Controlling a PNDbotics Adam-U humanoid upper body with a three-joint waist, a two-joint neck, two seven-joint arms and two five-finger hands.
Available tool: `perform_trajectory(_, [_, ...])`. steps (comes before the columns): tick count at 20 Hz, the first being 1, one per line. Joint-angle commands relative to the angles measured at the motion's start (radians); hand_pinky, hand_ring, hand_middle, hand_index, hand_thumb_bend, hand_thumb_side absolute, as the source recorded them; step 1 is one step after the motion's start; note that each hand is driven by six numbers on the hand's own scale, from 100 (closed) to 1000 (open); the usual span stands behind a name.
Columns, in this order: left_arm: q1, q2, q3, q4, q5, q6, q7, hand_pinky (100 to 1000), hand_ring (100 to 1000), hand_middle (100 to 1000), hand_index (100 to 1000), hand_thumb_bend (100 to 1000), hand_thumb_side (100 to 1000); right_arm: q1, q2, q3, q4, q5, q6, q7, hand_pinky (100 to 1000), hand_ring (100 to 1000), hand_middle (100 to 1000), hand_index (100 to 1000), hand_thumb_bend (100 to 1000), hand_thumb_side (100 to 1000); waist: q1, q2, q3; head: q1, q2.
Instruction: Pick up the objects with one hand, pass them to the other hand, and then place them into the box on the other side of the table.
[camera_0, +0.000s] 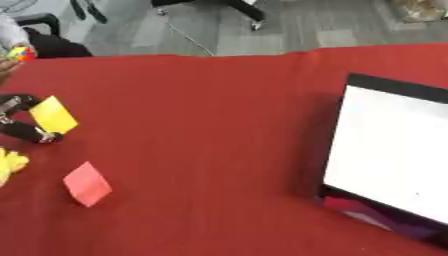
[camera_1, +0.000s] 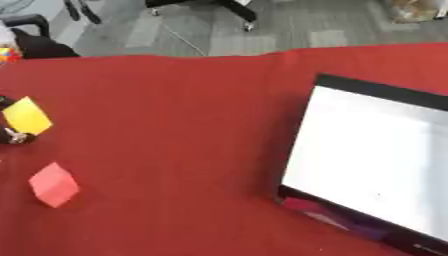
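Note:
My left hand (camera_0: 19, 120) shows at the left edge, its black fingers curled round a yellow block (camera_0: 53, 115) that it holds tilted just above the red tablecloth. A pinkish-red block (camera_0: 87, 183) lies on the cloth nearer to me, below the hand. Something yellow (camera_0: 9, 165) pokes in at the left edge beside it. The box (camera_0: 394, 155), black-rimmed with a white inside, sits at the right side of the table. My right hand shows in neither view.
A small multicoloured cube (camera_0: 22, 53) sits at the far left corner by a person's sleeve. The red cloth (camera_0: 210, 140) spreads between the blocks and the box. Beyond the table's far edge are grey floor and chair legs.

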Motion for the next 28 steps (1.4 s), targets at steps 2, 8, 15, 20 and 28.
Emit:
perform_trajectory(2, [-0.016, 0.035, 0.005, 0.0, 0.0, -0.002, -0.019, 1000, 921, 801, 797, 491, 151, -0.007, -0.022, -0.01, -0.021, 0.0, -0.004, 0.0, 917, 1000, 1000, 979, 100, 692, 0.011, -0.004, -0.002, -0.005, -0.004])
perform_trajectory(8, [-0.024, 0.025, 0.008, -0.003, 0.049, 0.006, 0.005, 1000, 892, 728, 698, 252, 156, -0.003, -0.02, -0.01, -0.018, -0.002, -0.004, -0.001, 918, 1000, 1000, 978, 100, 692, 0.008, -0.01, -0.005, -0.012, 0.003])
perform_trajectory(15, [-0.026, 0.029, -0.005, -0.023, 0.101, 0.006, 0.009, 1000, 853, 675, 598, 123, 100, 0.0, -0.019, -0.01, -0.019, -0.004, -0.002, -0.003, 919, 1000, 1000, 976, 100, 689, 0.005, -0.022, -0.001, -0.023, 0.011])
perform_trajectory(20, [-0.02, 0.047, -0.022, -0.135, 0.139, -0.021, -0.008, 1000, 828, 662, 570, 100, 100, -0.003, -0.024, -0.008, -0.023, -0.012, -0.002, -0.005, 918, 1000, 1000, 975, 100, 677, -0.002, -0.038, 0.011, -0.07, 0.032])
perform_trajectory(28, [0.01, 0.059, -0.076, -0.358, 0.211, -0.04, -0.077, 1000, 810, 662, 565, 100, 100, -0.027, -0.037, 0.003, -0.017, -0.038, -0.004, -0.01, 917, 1000, 1000, 972, 100, 655, -0.022, -0.085, 0.021, -0.16, 0.095])
